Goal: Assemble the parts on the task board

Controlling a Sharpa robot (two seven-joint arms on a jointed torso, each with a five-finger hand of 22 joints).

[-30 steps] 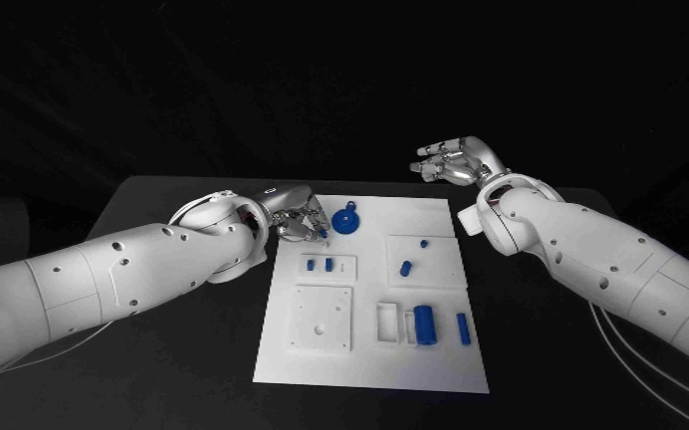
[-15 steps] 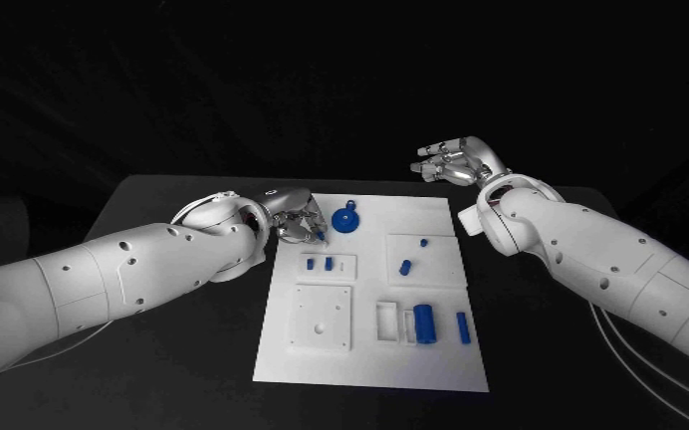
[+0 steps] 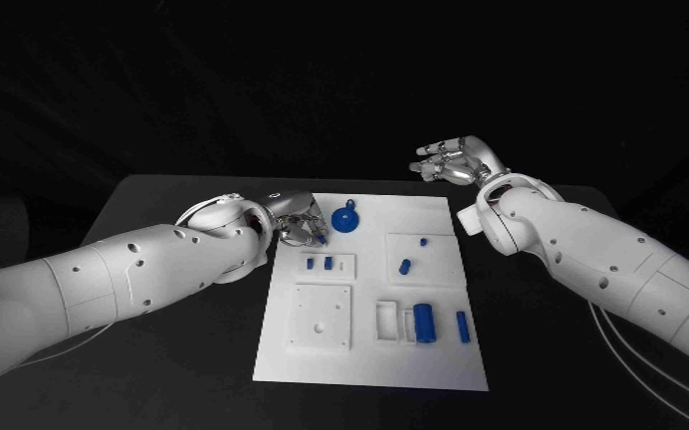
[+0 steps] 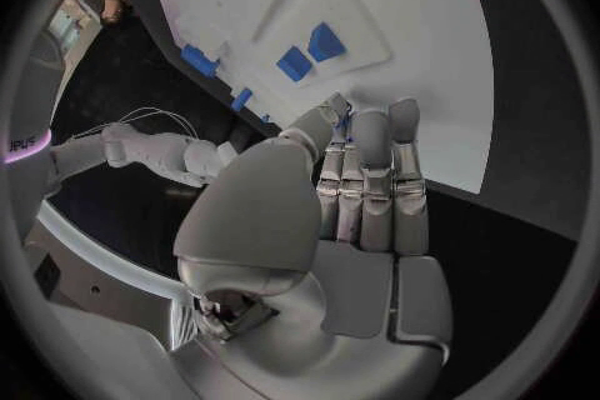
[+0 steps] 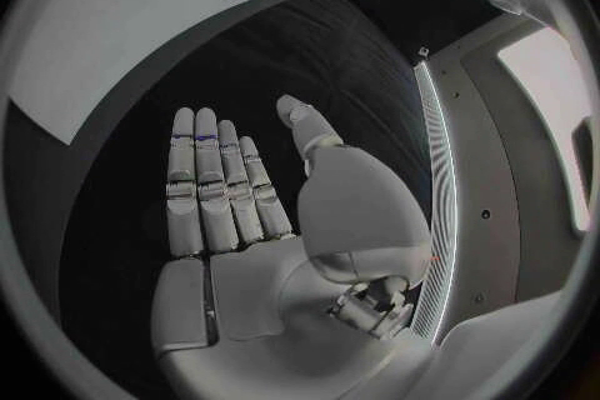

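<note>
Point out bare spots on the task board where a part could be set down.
Free: the far right corner of the task board, beyond the small blue pegs, and the near strip below the white block. Crowded: around the blue round part, where the left hand hovers, and the blue cylinder row.

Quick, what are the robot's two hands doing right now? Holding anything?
Left hand: cannot tell; fingers straight together at the task board edge, nothing visibly held.
Right hand: open, holding nothing, above the table.
</note>
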